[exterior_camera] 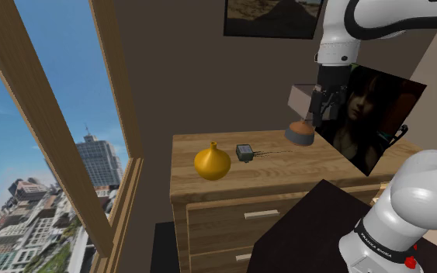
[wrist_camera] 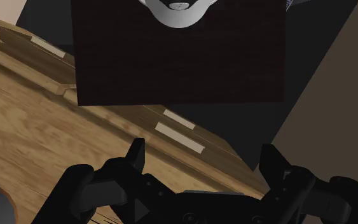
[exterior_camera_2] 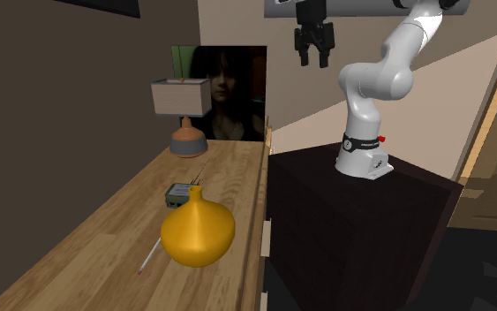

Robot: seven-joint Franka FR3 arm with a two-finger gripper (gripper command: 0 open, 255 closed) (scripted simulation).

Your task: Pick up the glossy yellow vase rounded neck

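Gripper (wrist_camera: pixel 203 158) fingers (wrist_camera: pixel 137 153) are spread wide, nothing clasped; the yellow vase (exterior_camera: pixel 212 163) is seen well apart, below them.

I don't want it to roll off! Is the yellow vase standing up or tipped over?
Standing up. The yellow vase rests on its round bottom on the dresser, neck pointing up.
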